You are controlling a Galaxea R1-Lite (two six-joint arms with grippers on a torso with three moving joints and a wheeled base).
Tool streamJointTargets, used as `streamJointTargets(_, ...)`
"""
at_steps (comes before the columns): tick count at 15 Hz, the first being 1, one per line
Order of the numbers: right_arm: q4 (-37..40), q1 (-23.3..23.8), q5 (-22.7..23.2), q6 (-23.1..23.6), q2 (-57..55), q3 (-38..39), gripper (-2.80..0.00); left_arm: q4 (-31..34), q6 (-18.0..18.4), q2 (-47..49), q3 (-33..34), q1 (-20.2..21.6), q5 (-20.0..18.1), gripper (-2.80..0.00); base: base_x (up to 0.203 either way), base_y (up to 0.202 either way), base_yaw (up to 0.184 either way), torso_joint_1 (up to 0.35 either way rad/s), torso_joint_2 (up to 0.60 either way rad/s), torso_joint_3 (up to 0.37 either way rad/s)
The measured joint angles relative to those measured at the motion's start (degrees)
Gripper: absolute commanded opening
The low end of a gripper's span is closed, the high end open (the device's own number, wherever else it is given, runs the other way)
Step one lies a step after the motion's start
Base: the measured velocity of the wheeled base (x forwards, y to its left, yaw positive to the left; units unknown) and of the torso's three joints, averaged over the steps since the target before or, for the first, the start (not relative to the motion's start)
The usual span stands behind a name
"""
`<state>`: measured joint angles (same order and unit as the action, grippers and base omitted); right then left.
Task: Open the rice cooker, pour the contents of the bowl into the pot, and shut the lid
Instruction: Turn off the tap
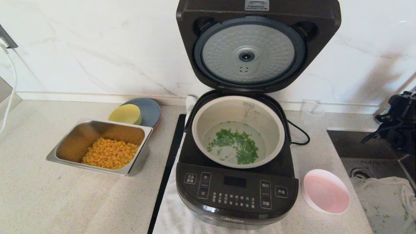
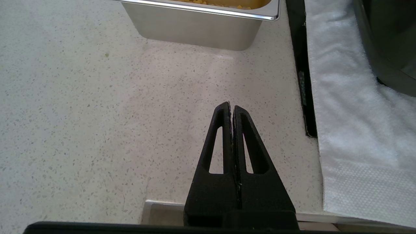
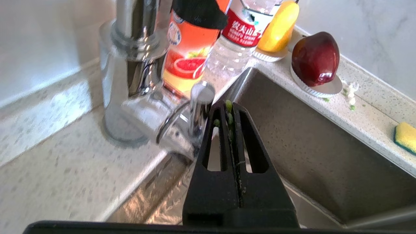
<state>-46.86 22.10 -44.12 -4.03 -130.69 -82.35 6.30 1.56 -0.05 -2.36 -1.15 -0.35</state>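
The black rice cooker (image 1: pixel 237 191) stands open, its lid (image 1: pixel 256 48) raised upright with the dimpled silver disc facing me. The grey-beige pot (image 1: pixel 273 120) holds the chopped green herbs (image 1: pixel 235 144) in shallow water. On the counter to the right of the cooker, the pink bowl (image 1: pixel 326 191) sits upright and empty. My right arm (image 1: pixel 400 122) is at the far right above the sink. Its gripper (image 3: pixel 229 105) is shut beside the tap, with a few green bits stuck between the fingertips. My left gripper (image 2: pixel 231 105) is shut and empty, low over the bare counter in front of the steel tray.
A steel tray (image 1: pixel 61 152) of corn kernels, a yellow bowl (image 1: pixel 126 114) and a blue-grey plate (image 1: pixel 149 109) sit left of the cooker. A white towel (image 2: pixel 351 123) lies under it. Right: sink (image 1: pixel 360 146), chrome tap (image 3: pixel 130 65), bottles (image 3: pixel 188 48), apple (image 3: pixel 315 58), sponge (image 3: pixel 405 136).
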Motion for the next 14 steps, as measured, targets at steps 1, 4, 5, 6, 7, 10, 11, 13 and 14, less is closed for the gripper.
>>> streamJointTargets(1,0.00,-0.15,0.14,0.04,0.89,0.97,-2.80,0.00,0.00,0.00,0.00,0.00,0.02,-2.80,0.000,0.000,0.000,0.000,0.00,0.000)
streamJointTargets(4,-0.02,-1.29,0.30,-0.04,5.40,5.44,-2.80,0.00,0.00,0.00,0.00,0.00,-0.02,-2.80,0.000,0.000,0.000,0.000,0.00,0.000)
streamJointTargets(5,0.01,-2.04,0.38,-0.13,7.72,8.03,-2.80,0.00,0.01,0.00,0.00,0.00,0.01,-2.80,0.000,0.000,0.000,0.000,0.00,0.000)
streamJointTargets(6,0.06,-2.96,0.56,-0.26,10.26,10.61,-2.80,-0.02,0.01,0.00,0.00,0.00,0.00,-2.80,0.000,0.000,0.000,0.000,0.00,0.000)
streamJointTargets(7,0.32,-4.11,0.91,-0.32,13.22,13.71,-2.80,0.00,0.01,0.00,0.00,0.00,-0.02,-2.80,0.000,0.000,0.000,0.000,0.00,0.000)
streamJointTargets(10,4.11,-8.67,4.16,-0.70,23.21,22.18,-2.80,-0.01,0.01,0.00,0.00,0.00,0.00,-2.80,0.000,0.000,0.000,0.000,0.00,0.000)
streamJointTargets(11,7.04,-10.59,6.13,-1.22,26.75,24.18,-2.80,0.00,0.01,0.00,0.00,0.00,0.00,-2.80,0.000,0.000,0.000,0.000,0.00,0.000)
streamJointTargets(13,17.24,-14.65,11.50,-4.59,34.30,25.76,-2.80,0.00,0.00,0.00,0.00,0.00,0.00,-2.80,0.000,0.000,0.000,0.000,0.00,0.000)
streamJointTargets(14,24.23,-16.60,14.50,-7.11,37.57,24.85,-2.80,0.00,0.01,0.00,0.00,0.00,0.02,-2.80,0.000,0.000,0.000,0.000,0.00,0.000)
